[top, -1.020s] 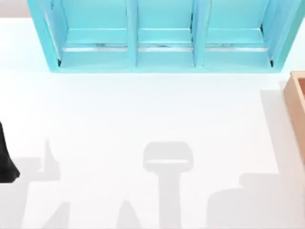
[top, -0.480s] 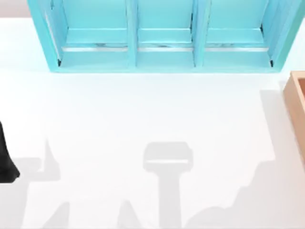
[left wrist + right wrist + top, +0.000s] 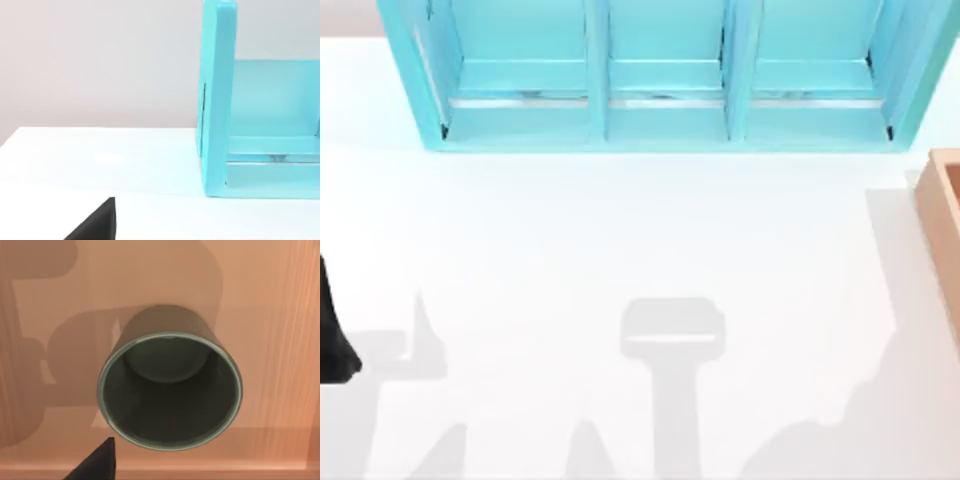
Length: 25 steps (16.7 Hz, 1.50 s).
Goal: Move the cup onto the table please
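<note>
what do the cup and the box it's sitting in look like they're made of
The cup looks like glazed ceramic or smooth plastic: plain olive-grey, with a pale sheen along its rim; the look leaves it open. The box it stands in looks like matte wood, tan with fine straight grain lines and no gloss.

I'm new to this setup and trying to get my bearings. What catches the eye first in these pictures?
The turquoise three-bay shelf unit dominates the far edge of the white table in the top view. Next, the right wrist view looks straight down into the dark olive-grey cup, standing upright on the wooden floor of the tan box, whose corner shows at the table's right edge. A dark piece of the left arm sits at the table's left edge.
</note>
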Motion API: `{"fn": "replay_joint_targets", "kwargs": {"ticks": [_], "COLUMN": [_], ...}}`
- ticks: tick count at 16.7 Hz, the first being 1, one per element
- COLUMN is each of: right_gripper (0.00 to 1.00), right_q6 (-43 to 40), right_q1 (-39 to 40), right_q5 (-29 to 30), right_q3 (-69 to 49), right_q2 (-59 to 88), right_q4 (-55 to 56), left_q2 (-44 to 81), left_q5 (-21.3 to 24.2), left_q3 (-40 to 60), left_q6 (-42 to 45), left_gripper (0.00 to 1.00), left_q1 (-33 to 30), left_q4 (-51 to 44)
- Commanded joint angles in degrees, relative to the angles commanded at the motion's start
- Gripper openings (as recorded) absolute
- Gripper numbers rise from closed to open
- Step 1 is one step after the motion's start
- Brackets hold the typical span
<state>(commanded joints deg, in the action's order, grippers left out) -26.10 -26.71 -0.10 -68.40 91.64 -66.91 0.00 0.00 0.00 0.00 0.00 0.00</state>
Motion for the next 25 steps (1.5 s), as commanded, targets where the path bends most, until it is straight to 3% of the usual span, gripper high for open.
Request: {"fn": "replay_joint_targets", "kwargs": {"ticks": [7, 12, 25], "right_gripper": [1.00, 1.00, 0.02], "right_q6": [0.1, 0.1, 0.1], "right_q1": [0.1, 0.1, 0.1], "right_q5": [0.0, 0.0, 0.0], "right_q3": [11.7, 12.8, 12.8], "right_q2": [4.0, 4.5, 4.5], "right_q4": [15.8, 17.3, 17.3], "left_q2": [0.0, 0.0, 0.0], "left_q5": [0.0, 0.0, 0.0], "left_q3": [0.0, 0.0, 0.0], "left_q6": [0.0, 0.0, 0.0], "left_gripper": [1.00, 1.00, 1.00], "left_q1": [0.0, 0.0, 0.0], "left_q4": [0.0, 0.0, 0.0]}}
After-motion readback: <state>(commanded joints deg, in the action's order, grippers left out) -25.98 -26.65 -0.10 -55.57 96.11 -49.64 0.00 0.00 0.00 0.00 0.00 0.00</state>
